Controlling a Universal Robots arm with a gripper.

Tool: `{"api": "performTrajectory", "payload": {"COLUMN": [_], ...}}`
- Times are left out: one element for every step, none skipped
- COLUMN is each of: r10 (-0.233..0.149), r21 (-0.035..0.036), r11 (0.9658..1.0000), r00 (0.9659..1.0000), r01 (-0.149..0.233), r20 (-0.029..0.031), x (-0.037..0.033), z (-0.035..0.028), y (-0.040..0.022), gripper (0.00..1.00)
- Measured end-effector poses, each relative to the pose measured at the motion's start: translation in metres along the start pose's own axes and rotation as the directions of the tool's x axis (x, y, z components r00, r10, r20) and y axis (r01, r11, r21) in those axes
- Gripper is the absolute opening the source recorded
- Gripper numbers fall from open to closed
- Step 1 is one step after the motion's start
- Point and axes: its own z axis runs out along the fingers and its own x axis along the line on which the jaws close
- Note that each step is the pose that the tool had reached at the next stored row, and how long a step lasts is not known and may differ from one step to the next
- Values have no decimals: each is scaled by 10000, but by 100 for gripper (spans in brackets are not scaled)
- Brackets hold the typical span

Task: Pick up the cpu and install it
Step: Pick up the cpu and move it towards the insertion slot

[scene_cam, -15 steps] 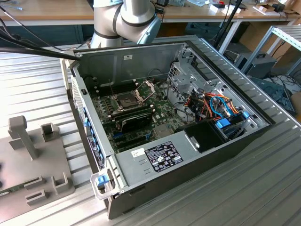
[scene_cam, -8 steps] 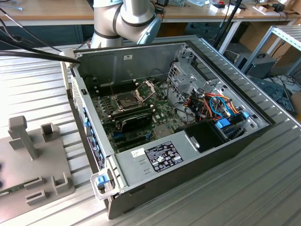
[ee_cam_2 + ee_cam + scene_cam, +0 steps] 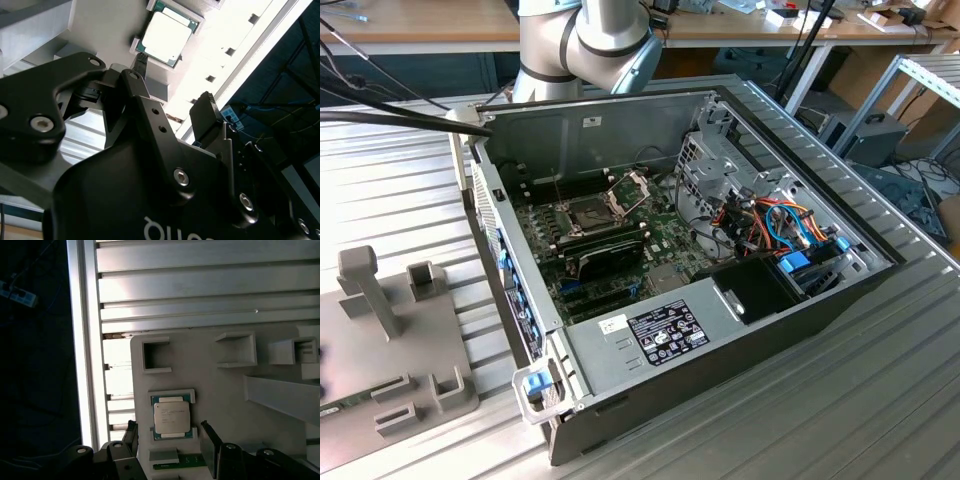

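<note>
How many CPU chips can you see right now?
1. The cpu lies in a framed recess on the grey fixture plate, just ahead of the open gripper. Whether another sits in the open socket cannot be told.

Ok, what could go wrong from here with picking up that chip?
The small silvery-grey square chip sits in a lipped pocket on the grey holder plate; the open black fingers, if off-centre, could catch that lip or tilt the chip. The dark square socket sits deep inside the crowded computer case.
</note>
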Motion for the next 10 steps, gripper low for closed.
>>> {"api": "performTrajectory", "payload": {"r10": [0, 0, 0, 0, 0, 0, 1, 0, 0, 0], "r21": [-1, 0, 1, 0, 0, 0, 0, 0, 2, 1], "r11": [10000, 10000, 10000, 10000, 10000, 10000, 10000, 10000, 10000, 10000], "r00": [10000, 10000, 10000, 10000, 10000, 10000, 10000, 10000, 10000, 10000], "r01": [0, 0, 0, 0, 0, 0, -1, 0, 0, 0], "r20": [1, 0, -1, 0, 0, 0, -1, 0, -2, -1], "x": [0, 0, 0, 0, 0, 0, 0, 0, 0, 0], "z": [3, 5, 7, 12, 16, 21, 25, 33, 37, 41], "y": [0, 0, 0, 0, 0, 0, -1, -1, -1, -1], "gripper": [62, 62, 62, 62, 62, 62, 62, 62, 62, 62]}}
